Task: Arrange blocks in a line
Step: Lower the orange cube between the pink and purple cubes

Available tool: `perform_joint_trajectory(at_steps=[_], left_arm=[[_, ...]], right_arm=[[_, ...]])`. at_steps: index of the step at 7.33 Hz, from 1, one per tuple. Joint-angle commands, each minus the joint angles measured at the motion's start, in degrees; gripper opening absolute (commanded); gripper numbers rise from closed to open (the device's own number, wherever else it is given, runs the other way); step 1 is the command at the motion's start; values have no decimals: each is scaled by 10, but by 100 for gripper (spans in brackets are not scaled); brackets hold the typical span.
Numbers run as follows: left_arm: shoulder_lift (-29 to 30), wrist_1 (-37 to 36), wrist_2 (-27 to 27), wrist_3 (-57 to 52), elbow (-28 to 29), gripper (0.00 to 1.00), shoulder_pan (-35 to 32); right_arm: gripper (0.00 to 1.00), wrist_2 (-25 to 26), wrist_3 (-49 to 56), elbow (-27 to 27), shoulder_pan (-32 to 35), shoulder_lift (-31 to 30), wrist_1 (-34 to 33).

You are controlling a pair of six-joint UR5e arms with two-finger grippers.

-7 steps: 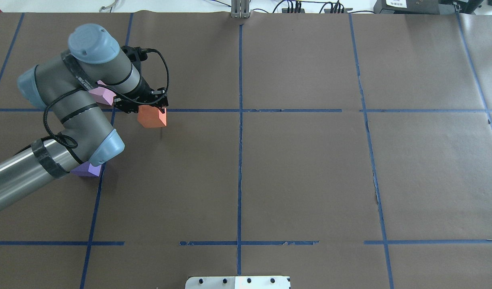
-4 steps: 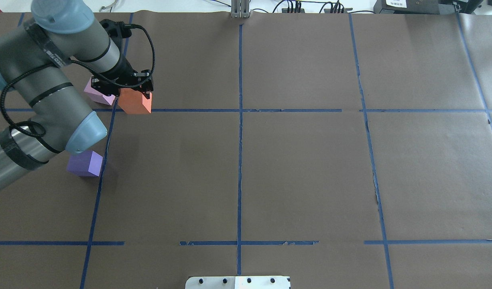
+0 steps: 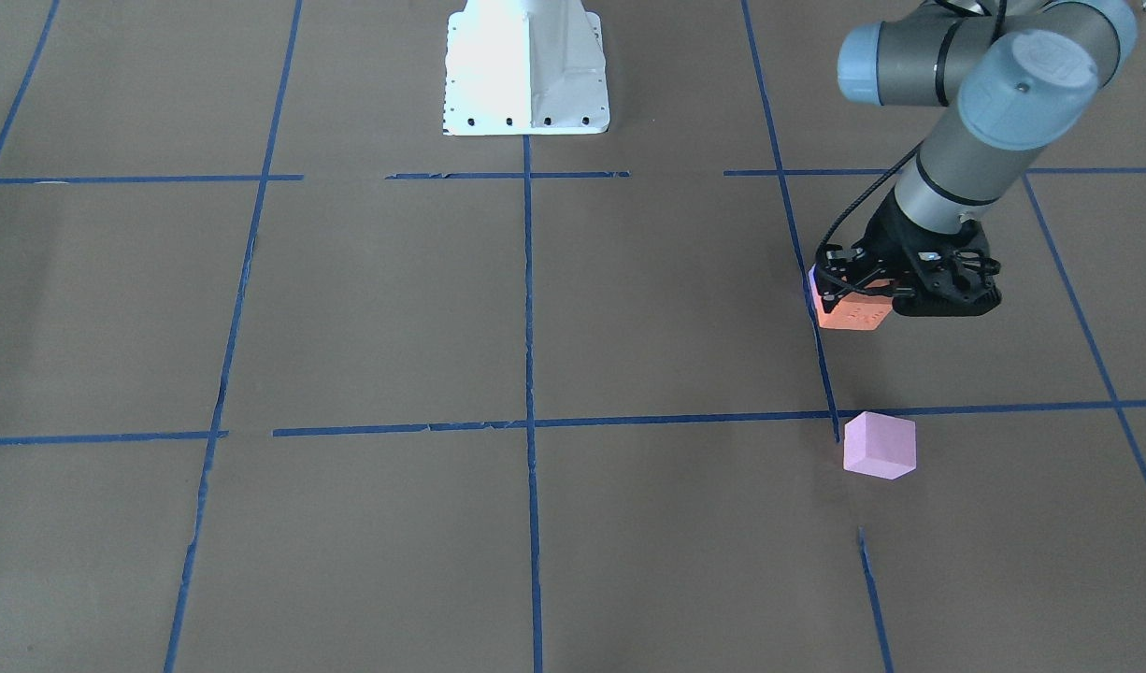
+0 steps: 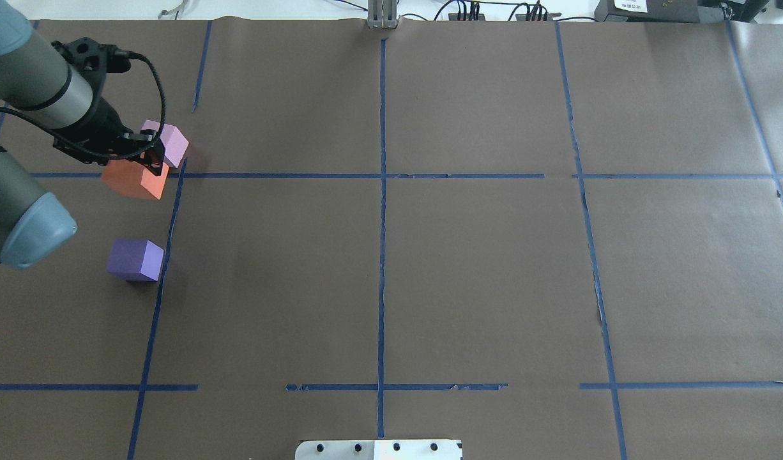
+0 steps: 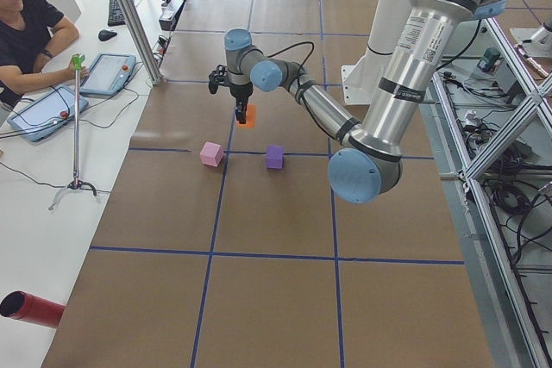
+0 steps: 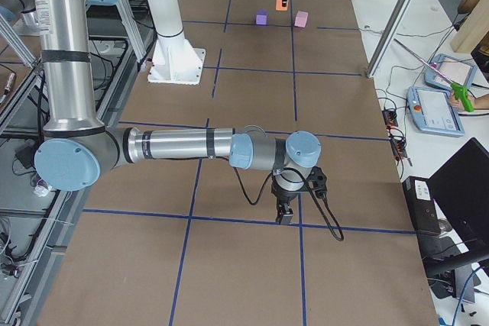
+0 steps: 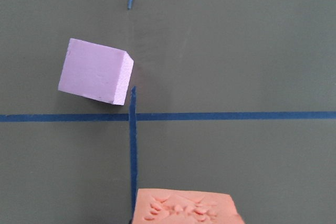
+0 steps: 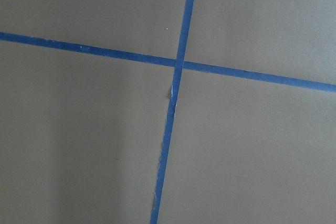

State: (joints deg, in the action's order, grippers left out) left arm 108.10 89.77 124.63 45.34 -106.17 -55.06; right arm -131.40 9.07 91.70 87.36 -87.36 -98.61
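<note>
My left gripper (image 4: 135,167) is shut on the orange block (image 4: 136,180) and holds it above the table, just left of a blue tape line. The pale pink block (image 4: 172,142) lies on the table just beyond and right of it. The violet-blue block (image 4: 136,260) lies nearer the robot, on the same tape line. In the front-facing view the left gripper (image 3: 858,297) holds the orange block (image 3: 849,311) behind the pink block (image 3: 879,446). The left wrist view shows the pink block (image 7: 94,77) and the dented orange top (image 7: 184,208). My right gripper (image 6: 286,211) hovers low over a tape crossing far away; I cannot tell its state.
Brown paper with a blue tape grid (image 4: 382,255) covers the table. The robot's white base plate (image 4: 379,449) sits at the near edge. An operator (image 5: 26,32) with tablets sits at the far side. A red cylinder (image 5: 30,309) lies off the table's edge.
My left gripper has carried the orange block leftward, from right of the pink block to its near-left side. The violet-blue block is now uncovered by the arm.
</note>
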Motion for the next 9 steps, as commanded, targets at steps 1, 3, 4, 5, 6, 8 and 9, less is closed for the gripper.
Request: perform_joint_trajectory(at_steps=[1,3,4,5,6,8,9], left_arm=[[-50,78,45,-14,45,0,-39],[-18,115,53,-10,123,0,-43],[21,117,52,-10,175,0,-42],[25,118,51,-6,184,0,-33],[26,127,49,-6,195,0,-23],[25,147,48,-4,204,0,-13],[22,157,48,-4,209,0,-12]], right_arm=[[100,0,0,0,0,0,0],[100,0,0,0,0,0,0],[100,0,0,0,0,0,0],[100,0,0,0,0,0,0],[100,0,0,0,0,0,0],[100,0,0,0,0,0,0],[100,0,0,0,0,0,0]])
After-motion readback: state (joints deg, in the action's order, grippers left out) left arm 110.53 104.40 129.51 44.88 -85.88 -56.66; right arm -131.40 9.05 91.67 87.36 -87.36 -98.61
